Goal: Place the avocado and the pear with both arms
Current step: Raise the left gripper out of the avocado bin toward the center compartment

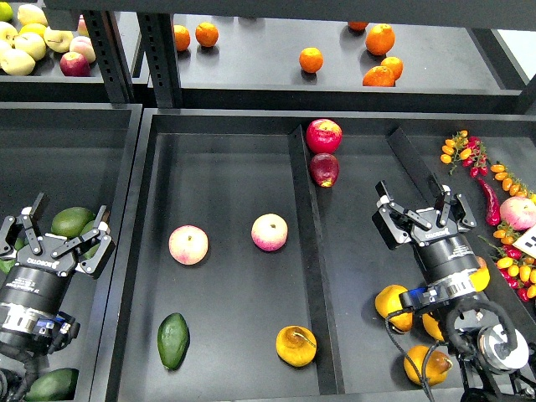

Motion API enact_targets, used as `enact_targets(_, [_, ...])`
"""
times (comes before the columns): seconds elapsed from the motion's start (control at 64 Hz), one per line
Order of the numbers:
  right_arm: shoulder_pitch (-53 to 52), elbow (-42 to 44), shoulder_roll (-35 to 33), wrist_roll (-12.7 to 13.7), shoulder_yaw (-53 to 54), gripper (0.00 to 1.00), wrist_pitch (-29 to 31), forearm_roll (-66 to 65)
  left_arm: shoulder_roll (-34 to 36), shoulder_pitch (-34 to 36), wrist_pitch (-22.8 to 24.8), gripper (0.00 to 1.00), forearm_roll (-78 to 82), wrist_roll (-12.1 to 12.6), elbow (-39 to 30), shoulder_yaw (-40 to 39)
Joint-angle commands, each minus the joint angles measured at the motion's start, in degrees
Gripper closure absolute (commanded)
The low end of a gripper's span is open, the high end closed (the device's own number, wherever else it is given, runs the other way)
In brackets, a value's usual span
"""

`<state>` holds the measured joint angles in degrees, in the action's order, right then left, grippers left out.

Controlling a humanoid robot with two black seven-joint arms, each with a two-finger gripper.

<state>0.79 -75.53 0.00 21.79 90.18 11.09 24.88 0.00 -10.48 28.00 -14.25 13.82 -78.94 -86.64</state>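
Note:
The avocado [172, 341] lies in the left compartment of the centre tray [234, 167], near the front left. The pear [296, 346], yellow-orange with a thin brown stem, lies at the front right of the same compartment, against the divider. My left gripper [59, 237] is open and empty over the left bin, left of the tray wall. My right gripper [424, 213] is open and empty over the right compartment, above other yellow pears [394, 305].
Two pink-yellow apples [188, 244] sit mid-compartment. Two red apples [323, 136] lie by the divider at the back. Green avocados [72, 222] lie in the left bin. Oranges [311, 59] sit on the upper shelf. Peppers and small fruit [502, 201] lie at the right.

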Motion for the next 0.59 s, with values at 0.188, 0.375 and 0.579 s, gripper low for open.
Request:
enact_targets(0.188, [0.08, -0.05, 0.0, 0.0, 0.0, 0.01, 0.42, -0.1, 0.0, -1.65, 0.0, 0.0, -0.6, 0.5, 1.07, 2.0])
enact_targets(0.375, [0.17, -0.05, 0.0, 0.0, 0.09, 0.0, 0.51, -0.01, 0.0, -2.35, 0.0, 0.0, -0.6, 0.77, 1.07, 3.41])
enact_targets(0.579, [0.35, -0.05, 0.0, 0.0, 0.0, 0.0, 0.51, -0.1, 0.0, -2.61, 0.0, 0.0, -0.51, 0.33, 1.07, 2.97])
